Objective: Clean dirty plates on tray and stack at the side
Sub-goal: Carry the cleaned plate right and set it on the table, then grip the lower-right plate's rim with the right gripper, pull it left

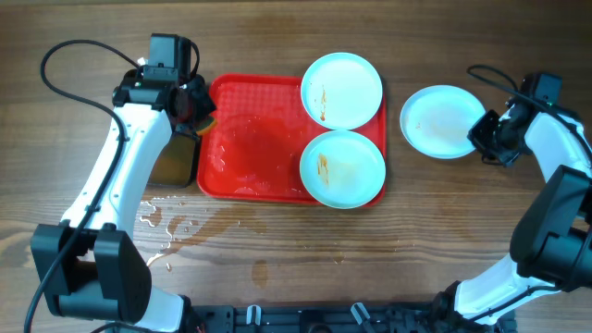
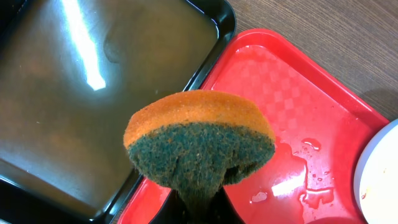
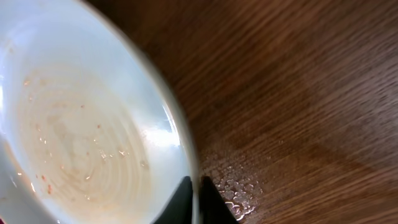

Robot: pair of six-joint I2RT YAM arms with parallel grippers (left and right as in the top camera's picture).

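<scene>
sponge [image 2: 199, 143], orange over green, is clamped in the left gripper [image 2: 198, 202] above the edge where the black tray [image 2: 93, 93] meets the red tray [image 1: 250, 139]. rear plate [image 1: 341, 89] and front plate [image 1: 342, 168], both smeared, lie close together on the red tray's right half. the third plate [image 1: 442, 121] sits on the table [image 1: 277, 268] just right of it, and the right gripper [image 1: 487, 134] appears to pinch its right-hand rim, though that wrist view is blurred.

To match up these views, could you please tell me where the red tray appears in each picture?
Overhead: the red tray lies centre-left, carrying two plates.
Left wrist: it fills the right side, behind the sponge.
Right wrist: not in it.
Shared landmark: the black tray beside it, in the overhead and left wrist views.
</scene>
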